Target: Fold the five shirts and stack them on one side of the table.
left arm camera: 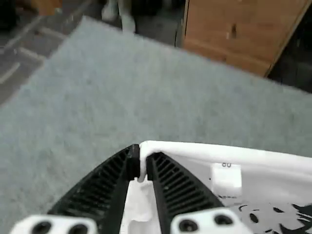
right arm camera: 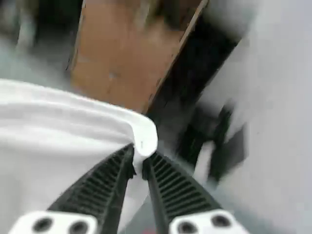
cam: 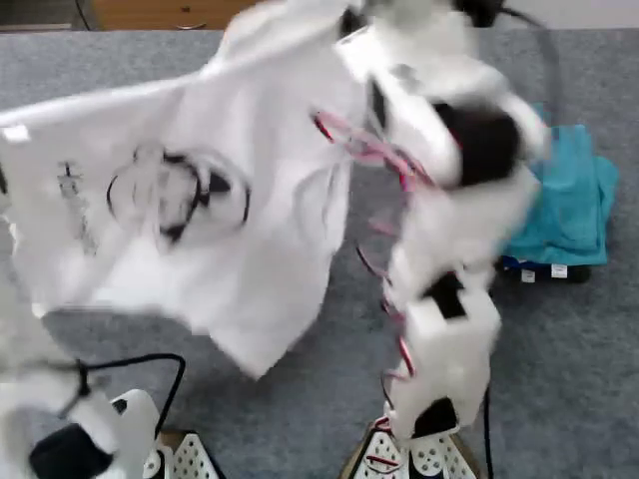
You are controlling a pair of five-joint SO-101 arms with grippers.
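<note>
Grey felt covered the table [cam: 559, 389] in the high view, and over its left and middle hung the white shirt [cam: 200, 200], lifted and stretched wide with its black print facing up and its lower hem trailing toward the near edge. An arm [cam: 449, 259] rose through the middle of the frame to the shirt's far upper corner, blurred. Well apart on the right side lay the folded stack [cam: 564, 200], a teal shirt on top with darker cloth under it. In the left wrist view the left gripper [left arm camera: 141, 161] was closed on the shirt's thick top edge, the cloth nipped between both black ribbed fingers [left arm camera: 109, 185], with a small sewn label [left arm camera: 225, 175] just beside them; the grey cover and a wooden cabinet [left arm camera: 234, 29] lay beyond. In the right wrist view the right gripper [right arm camera: 140, 158] was likewise clamped on a rolled edge of the same shirt, its corner curling just above the fingertips, with the cabinet behind. Judged from its drape, the shirt was light, limp and apt to sag between the two holds, so it seemed best taken at hemmed corners or seams, where the doubled cloth gives the fingers more to bite on than a single thin layer would
</note>
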